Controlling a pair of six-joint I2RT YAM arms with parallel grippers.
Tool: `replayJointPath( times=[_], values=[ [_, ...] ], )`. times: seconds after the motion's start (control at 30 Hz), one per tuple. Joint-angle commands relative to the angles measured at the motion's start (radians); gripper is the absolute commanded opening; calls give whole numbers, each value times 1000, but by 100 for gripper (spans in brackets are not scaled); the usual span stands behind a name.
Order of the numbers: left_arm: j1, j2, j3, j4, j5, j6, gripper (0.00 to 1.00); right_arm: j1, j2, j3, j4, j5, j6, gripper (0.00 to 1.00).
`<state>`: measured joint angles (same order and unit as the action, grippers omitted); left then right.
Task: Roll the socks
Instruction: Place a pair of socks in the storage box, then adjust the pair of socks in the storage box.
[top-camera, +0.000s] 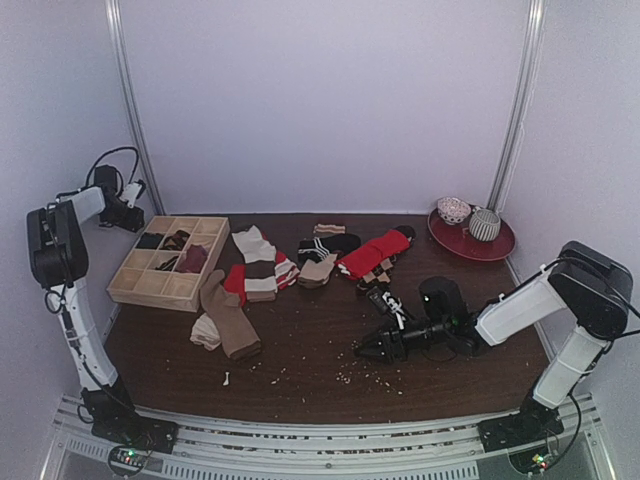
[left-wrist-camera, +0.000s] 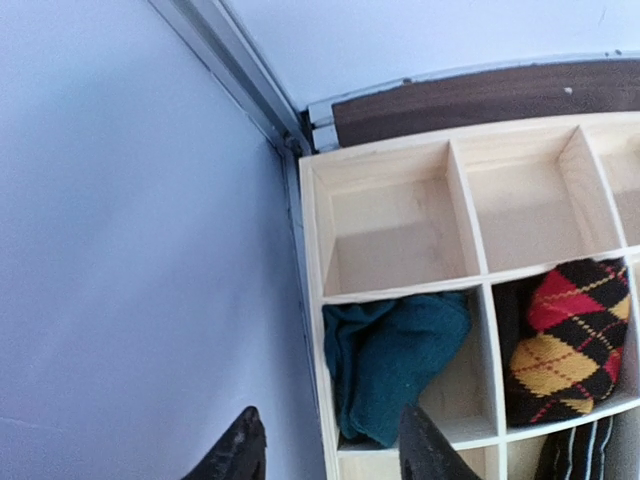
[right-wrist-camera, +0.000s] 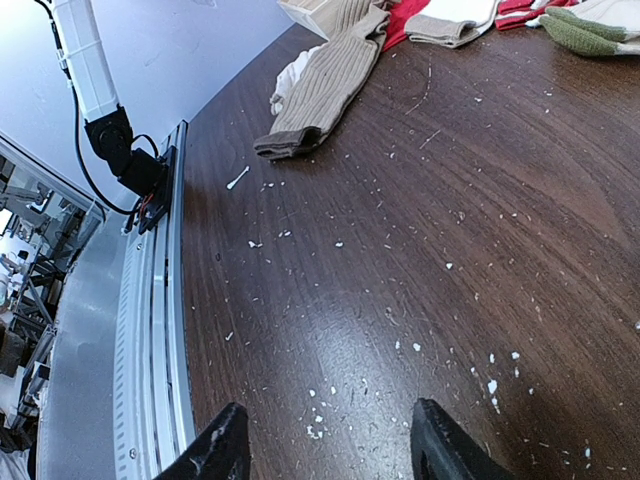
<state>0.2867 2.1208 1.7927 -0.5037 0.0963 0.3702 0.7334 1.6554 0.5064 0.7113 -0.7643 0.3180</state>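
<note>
Loose socks lie across the table's middle: a tan-brown pair (top-camera: 228, 318), striped red, white and brown ones (top-camera: 258, 262), a black pair with white stripes (top-camera: 330, 243) and a red pair (top-camera: 372, 252). My left gripper (top-camera: 132, 198) is open and empty, raised over the back left corner of the wooden box. In the left wrist view its jaws (left-wrist-camera: 325, 450) stand apart above a rolled teal sock (left-wrist-camera: 395, 360); a rolled argyle sock (left-wrist-camera: 570, 340) fills the compartment beside it. My right gripper (top-camera: 365, 350) is open and empty, low over bare table (right-wrist-camera: 330, 450). The tan pair (right-wrist-camera: 325, 85) lies ahead of it.
A wooden divided box (top-camera: 125, 290) stands at the left, some compartments holding rolled socks, its back compartments (left-wrist-camera: 395, 230) bare. A red plate (top-camera: 500, 250) with two small bowls sits at the back right. White crumbs (right-wrist-camera: 400, 345) dot the dark table. Walls close the sides.
</note>
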Motion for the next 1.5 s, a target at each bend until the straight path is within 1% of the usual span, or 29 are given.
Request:
replayJointPath(
  times=[0.0, 0.03, 0.07, 0.3, 0.43, 0.5, 0.7, 0.83, 0.93, 1.07, 1.27, 1.3, 1.33, 1.37, 1.47],
  values=[
    [2, -41, 39, 20, 66, -31, 31, -7, -17, 19, -3, -2, -5, 55],
    [1, -32, 45, 13, 62, -31, 24, -6, -18, 19, -3, -2, -4, 55],
    [-1, -15, 52, 1, 58, -29, 21, -6, -20, 18, -4, -1, -4, 55],
    [-33, 62, 65, -59, -6, -17, 10, -8, -13, 22, -10, -2, -11, 56],
    [-43, 113, 108, -97, -19, -37, 8, -8, -2, 24, -8, -6, -11, 55],
    [-55, 142, 134, -121, -48, -35, 8, -8, 2, 23, -6, -5, -11, 55],
    [-91, 254, 240, -208, -280, -39, 8, -12, 27, 27, 5, -15, -6, 55],
    [-93, 299, 258, -246, -402, -48, 8, -15, 40, 26, 15, -20, 1, 55],
    [-93, 317, 236, -248, -444, -44, 10, -15, 46, 27, 18, -20, 3, 55],
    [-93, 331, 231, -248, -418, -44, 14, -16, 49, 30, 21, -23, 7, 55],
    [-93, 344, 223, -247, -408, -53, 16, -16, 28, 16, 17, -9, 4, 56],
    [-93, 330, 220, -237, -396, -60, 20, -17, 26, 15, 17, -9, 4, 56],
    [-93, 307, 207, -214, -381, -65, 27, -17, 22, 16, 15, -9, 4, 56],
    [-93, 271, 184, -179, -360, -68, 37, -17, 19, 17, 14, -7, 3, 56],
    [-93, 145, 104, -53, -259, -74, 52, -18, 0, 18, 0, 10, -5, 56]
  ],
)
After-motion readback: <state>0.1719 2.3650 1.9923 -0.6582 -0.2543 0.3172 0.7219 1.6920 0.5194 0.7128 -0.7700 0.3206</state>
